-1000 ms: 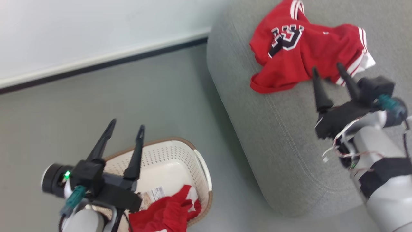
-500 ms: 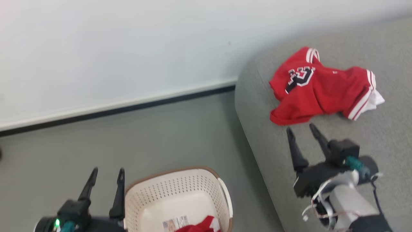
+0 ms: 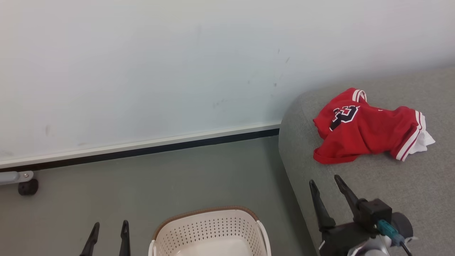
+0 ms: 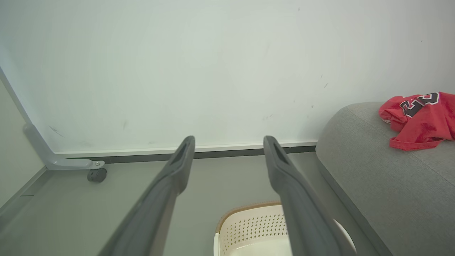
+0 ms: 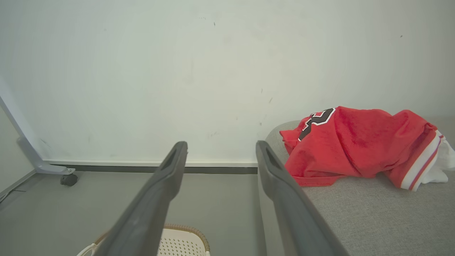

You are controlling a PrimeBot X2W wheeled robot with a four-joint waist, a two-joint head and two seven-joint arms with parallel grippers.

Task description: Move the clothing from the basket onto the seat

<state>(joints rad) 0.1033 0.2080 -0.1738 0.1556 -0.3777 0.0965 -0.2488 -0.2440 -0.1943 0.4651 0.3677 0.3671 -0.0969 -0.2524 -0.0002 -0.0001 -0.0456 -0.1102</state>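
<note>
Pale wall across the far side, with a dark skirting strip where it meets the grey-green floor.

On the right we note the seat: light-grey fabric, its rounded corner turned toward the floor.

At near centre the basket stands on the floor, left of the seat and close to it. It is cream and perforated, with a brown rim. Its near part is cut by the frame edge, so we cannot tell what lies inside.

One red garment lies crumpled on the seat, toward the far side. A dark white-edged number faces up on its left part. White-striped trim and a bit of white lining show at its right end.

Right gripper hangs over the seat's near left edge. Its fingers point toward the garment but are apart from it, jaws spread wide, holding nothing.

Left gripper sits at the near left over the floor, left of the basket. Its fingers are likewise parted and empty.

Far left, a small black caster sits under a grey bar.
</note>
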